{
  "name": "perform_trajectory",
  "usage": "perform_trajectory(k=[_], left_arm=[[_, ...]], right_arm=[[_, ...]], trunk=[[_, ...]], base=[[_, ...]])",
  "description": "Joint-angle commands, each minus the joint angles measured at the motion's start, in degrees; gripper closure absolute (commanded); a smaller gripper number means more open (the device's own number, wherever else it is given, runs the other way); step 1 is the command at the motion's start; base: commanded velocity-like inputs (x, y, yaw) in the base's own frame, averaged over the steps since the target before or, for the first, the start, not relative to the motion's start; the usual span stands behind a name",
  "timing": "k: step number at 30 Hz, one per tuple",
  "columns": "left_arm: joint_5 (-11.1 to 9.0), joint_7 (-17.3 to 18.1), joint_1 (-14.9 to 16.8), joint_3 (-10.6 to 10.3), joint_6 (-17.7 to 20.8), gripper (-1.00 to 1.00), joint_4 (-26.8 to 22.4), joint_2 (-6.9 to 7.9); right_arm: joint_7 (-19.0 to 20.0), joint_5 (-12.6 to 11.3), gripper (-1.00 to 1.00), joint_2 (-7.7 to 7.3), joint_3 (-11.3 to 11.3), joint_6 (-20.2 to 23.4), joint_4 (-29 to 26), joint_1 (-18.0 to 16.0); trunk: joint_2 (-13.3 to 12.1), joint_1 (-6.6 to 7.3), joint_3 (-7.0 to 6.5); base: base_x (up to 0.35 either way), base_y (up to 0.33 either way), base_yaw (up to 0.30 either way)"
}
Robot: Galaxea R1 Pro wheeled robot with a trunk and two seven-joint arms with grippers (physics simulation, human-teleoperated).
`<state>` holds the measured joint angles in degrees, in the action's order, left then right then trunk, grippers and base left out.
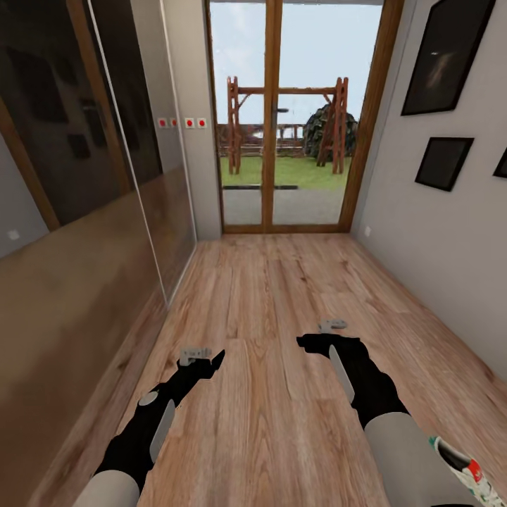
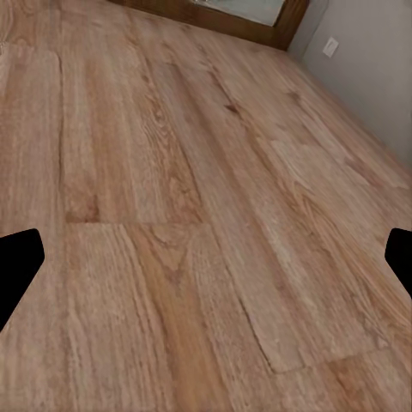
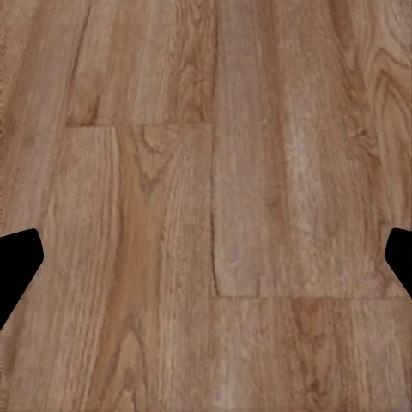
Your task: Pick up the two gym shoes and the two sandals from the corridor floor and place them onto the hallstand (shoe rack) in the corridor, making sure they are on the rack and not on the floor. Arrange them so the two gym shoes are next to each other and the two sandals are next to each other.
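Both black two-fingered grippers held out low over bare planks: left gripper (image 1: 204, 360) with fingers spread wide and empty, right gripper (image 1: 318, 343) likewise wide apart and carrying nothing. In each wrist view, black fingertips (image 2: 19, 273) (image 3: 19, 270) at opposite edges, with only wood grain between them.

Beneath and ahead, light brown wood-plank corridor floor (image 1: 267, 296) running to a wood-framed glazed double door (image 1: 299, 120) with a garden beyond. On the robot's left, a dark glossy mirrored wall panel (image 1: 77, 141); on its right, a pale wall with black-framed pictures (image 1: 443, 162).

Only one task item in sight: a white sneaker with green stripe and red accent (image 1: 468, 470), lying on the floor at the lower right corner of the head view, partly hidden behind the right forearm and cut by the frame edge. Sandals and pale hallstand outside these views.

Step in hand, as judged: locating and approaching the shoes. Best done by turning the base and head toward the right and downward until the whole sneaker is in view, then bringing the right gripper over it, keeping the fingers wide, grasping across the narrow upper rather than the sole. Risk: reaching blind around the forearm and nudging the shoe away.
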<state>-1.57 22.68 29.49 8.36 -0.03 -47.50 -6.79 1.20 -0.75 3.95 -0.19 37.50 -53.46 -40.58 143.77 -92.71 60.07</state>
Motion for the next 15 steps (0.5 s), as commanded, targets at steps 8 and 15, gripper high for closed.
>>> perform_trajectory(k=[8,15], left_arm=[[-0.15,0.44,0.04,0.26,-0.01,-1.00,0.04,-0.06],[-0.18,0.44,0.04,0.26,0.00,-1.00,0.04,-0.06]], right_arm=[[0.10,-0.04,-1.00,0.00,0.01,0.29,-0.09,-0.02],[0.05,-0.04,-1.00,0.00,0.00,0.29,-0.07,-0.02]], trunk=[[0.02,-0.02,0.05],[0.02,-0.02,0.05]], base=[[0.292,0.183,-0.013],[0.291,0.185,-0.133]])
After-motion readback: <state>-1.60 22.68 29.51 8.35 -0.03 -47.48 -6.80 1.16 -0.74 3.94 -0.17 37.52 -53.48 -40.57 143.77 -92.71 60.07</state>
